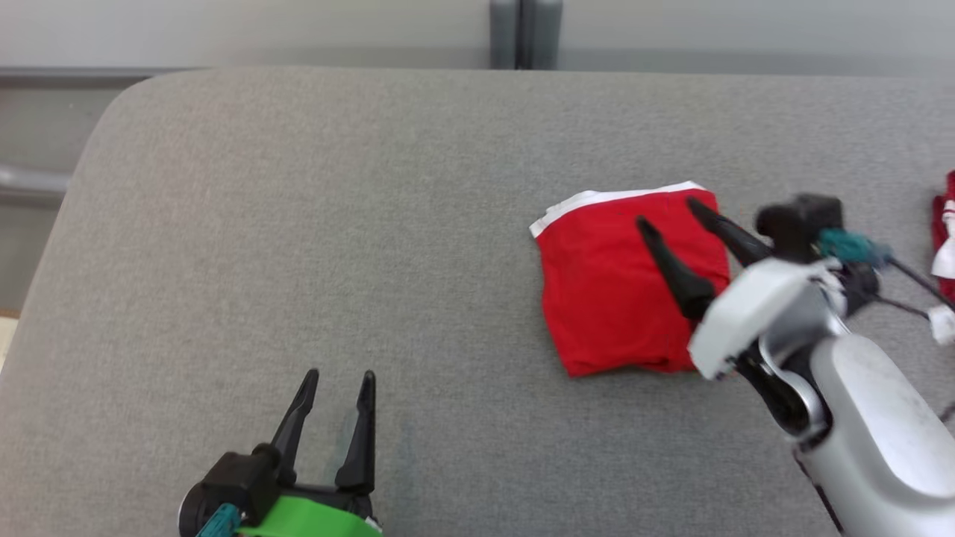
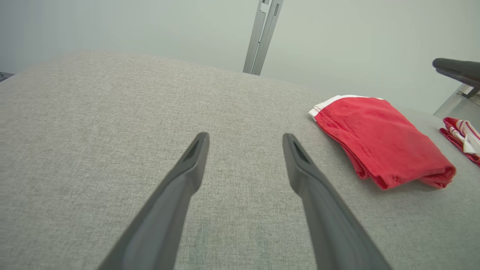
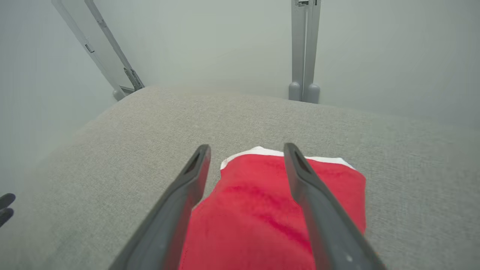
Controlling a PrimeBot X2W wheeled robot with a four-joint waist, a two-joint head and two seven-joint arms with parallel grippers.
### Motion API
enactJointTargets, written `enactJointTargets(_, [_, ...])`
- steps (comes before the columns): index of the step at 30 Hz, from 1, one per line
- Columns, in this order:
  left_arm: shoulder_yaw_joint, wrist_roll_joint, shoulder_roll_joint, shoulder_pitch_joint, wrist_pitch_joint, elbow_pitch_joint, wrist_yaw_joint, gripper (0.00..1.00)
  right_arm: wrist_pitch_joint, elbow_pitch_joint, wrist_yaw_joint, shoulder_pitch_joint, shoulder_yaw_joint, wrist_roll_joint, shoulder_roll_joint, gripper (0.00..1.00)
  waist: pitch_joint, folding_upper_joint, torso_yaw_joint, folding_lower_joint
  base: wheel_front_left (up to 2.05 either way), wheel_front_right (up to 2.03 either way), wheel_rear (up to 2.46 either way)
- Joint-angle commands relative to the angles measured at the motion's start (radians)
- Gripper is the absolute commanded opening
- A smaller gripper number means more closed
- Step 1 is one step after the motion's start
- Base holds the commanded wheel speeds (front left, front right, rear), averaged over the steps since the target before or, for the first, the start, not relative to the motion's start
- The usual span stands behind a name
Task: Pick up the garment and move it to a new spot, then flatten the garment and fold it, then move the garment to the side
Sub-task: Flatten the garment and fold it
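The grey cloth-covered worktop [image 1: 298, 224] carries everything, and most of it lies bare. My task's thing, the red garment [image 1: 612, 291], sits on the right half, about midway between the near and far edges and well apart from the left corner. It is folded into a compact, nearly square packet. A white band [image 1: 597, 200] shows along its far edge, and a thick rounded fold runs along its near edge.

My right pincer [image 1: 667, 211] hovers over the packet's right part, its fingers spread wide and gripping nothing. The tips do not touch the cloth. My left pincer [image 1: 339, 374] rests near the worktop's near edge, equally wide open and empty, well apart from the garment. A smaller red-and-white cloth [image 1: 946, 231] lies at the right edge.

I judge the garment light, soft and limp, with no stiffness to hold its shape, so the layers will slide and sag if I lift only the top one. I would take hold at the near rounded fold, pinching through every layer. The banded far edge is the poorer choice, since its loose ends would peel open there.
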Motion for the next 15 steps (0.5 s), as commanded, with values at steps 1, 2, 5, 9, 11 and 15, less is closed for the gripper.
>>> enactJointTargets(1, [0.015,0.005,0.002,0.027,0.001,0.002,-0.002,1.0,-0.062,-0.008,0.0,0.051,-0.029,-0.038,-0.013,1.0,-0.061,0.0,-0.061,0.0,0.0,0.0,0.0])
enactJointTargets(2, [0.023,0.007,0.002,0.034,0.001,0.001,-0.002,1.0,-0.1,-0.009,0.0,0.077,-0.05,-0.058,-0.024,1.0,-0.073,0.0,-0.072,0.0,0.0,0.0,0.0])
enactJointTargets(5, [0.05,0.012,0.002,0.059,0.001,-0.001,-0.007,1.0,-0.24,0.007,0.0,0.175,-0.144,-0.13,-0.053,1.0,-0.107,0.0,-0.105,0.0,0.0,0.0,0.0])
enactJointTargets(9, [0.078,0.009,0.002,0.077,0.001,-0.016,-0.009,1.0,-0.402,0.073,0.0,0.302,-0.269,-0.229,-0.069,1.0,-0.134,0.0,-0.125,0.0,0.0,0.0,0.0])
enactJointTargets(11, [0.094,0.004,0.002,0.087,0.001,-0.025,-0.008,1.0,-0.446,0.102,0.0,0.351,-0.318,-0.265,-0.068,1.0,-0.147,0.0,-0.132,0.0,0.0,0.0,0.0])
enactJointTargets(15, [0.129,0.005,0.001,0.112,0.001,-0.05,0.001,1.0,-0.468,0.115,0.0,0.429,-0.411,-0.309,-0.036,1.0,-0.17,0.0,-0.146,0.0,0.0,0.0,0.0])
